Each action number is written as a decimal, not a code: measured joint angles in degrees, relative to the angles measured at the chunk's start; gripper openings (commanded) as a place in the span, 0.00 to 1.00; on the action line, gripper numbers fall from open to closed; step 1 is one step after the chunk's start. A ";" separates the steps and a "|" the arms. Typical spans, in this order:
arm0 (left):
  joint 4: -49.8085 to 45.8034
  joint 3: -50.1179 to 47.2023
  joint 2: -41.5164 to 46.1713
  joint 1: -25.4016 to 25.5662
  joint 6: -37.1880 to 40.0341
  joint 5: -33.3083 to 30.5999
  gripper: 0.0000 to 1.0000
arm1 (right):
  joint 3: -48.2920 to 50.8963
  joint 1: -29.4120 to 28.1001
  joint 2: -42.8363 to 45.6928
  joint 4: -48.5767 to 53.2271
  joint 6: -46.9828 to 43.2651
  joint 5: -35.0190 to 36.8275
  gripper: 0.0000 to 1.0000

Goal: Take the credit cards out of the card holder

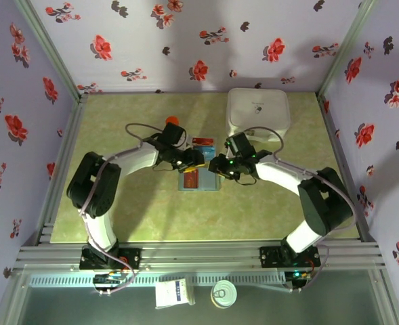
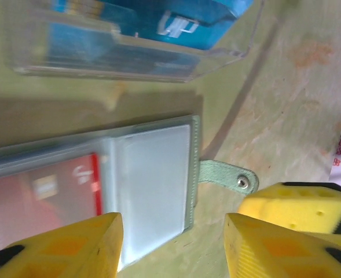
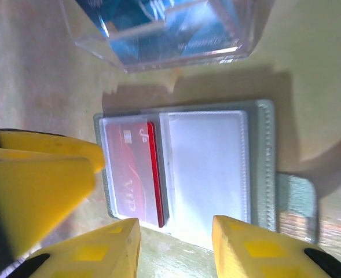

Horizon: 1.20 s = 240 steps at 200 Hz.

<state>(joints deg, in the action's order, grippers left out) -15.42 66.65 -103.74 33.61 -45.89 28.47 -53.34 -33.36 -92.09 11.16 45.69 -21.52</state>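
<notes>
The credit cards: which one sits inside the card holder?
The red card, tucked in a clear pocket of the card holder; the other cards lie apart in the clear box.

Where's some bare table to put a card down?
Bare: the table strip between the card holder and the arm bases, and the far left corner beside the bottle. Crowded: the middle, with left pincer, right pincer and clear box.
</notes>
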 measured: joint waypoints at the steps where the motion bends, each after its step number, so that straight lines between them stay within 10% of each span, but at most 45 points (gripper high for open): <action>1: 0.00 -0.13 0.11 -0.09 0.04 0.00 0.47 | -0.09 -0.09 -0.13 -0.07 0.02 -0.07 0.39; 140: 0.46 -9.70 2.51 -5.92 2.80 0.17 0.05 | -7.91 -5.31 -16.04 -7.02 3.43 -5.99 0.33; 240: 0.11 -9.66 -0.04 -5.90 3.43 -0.37 0.00 | -9.14 -5.31 -16.83 -4.15 1.25 -4.20 0.32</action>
<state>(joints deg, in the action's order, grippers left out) -15.31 56.99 -103.79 27.70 -42.46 28.10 -62.48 -38.68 -108.92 7.01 46.94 -25.71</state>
